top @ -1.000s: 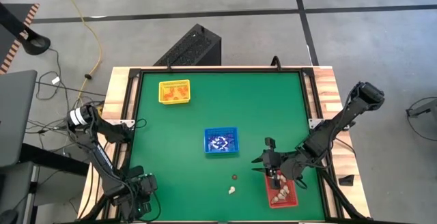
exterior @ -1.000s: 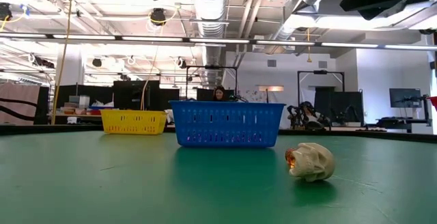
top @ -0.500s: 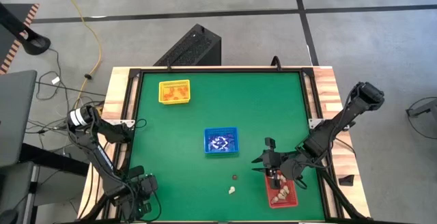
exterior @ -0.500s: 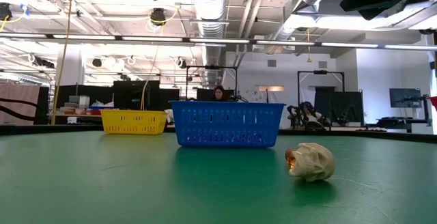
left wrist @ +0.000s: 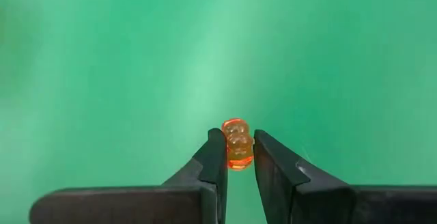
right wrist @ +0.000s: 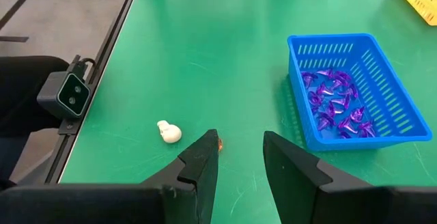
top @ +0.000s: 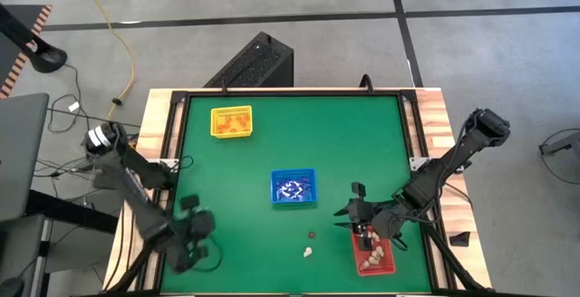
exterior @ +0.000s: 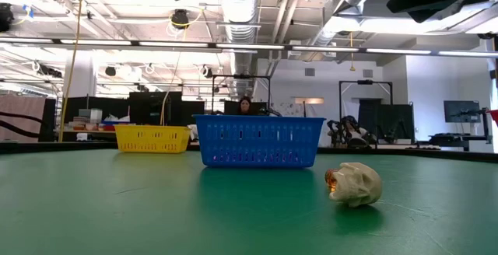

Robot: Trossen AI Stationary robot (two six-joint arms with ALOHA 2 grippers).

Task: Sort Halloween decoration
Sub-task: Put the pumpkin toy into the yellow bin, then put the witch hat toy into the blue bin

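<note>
Where pinched: orange trinket (left wrist: 237,144) between fingers (left wrist: 214,161).

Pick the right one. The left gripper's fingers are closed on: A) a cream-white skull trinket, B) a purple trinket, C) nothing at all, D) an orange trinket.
D: in the left wrist view the left gripper has its two dark fingers pressed against either side of a small translucent orange trinket, above the green table.

Orange trinket (left wrist: 237,144), green table (left wrist: 328,60)
</note>
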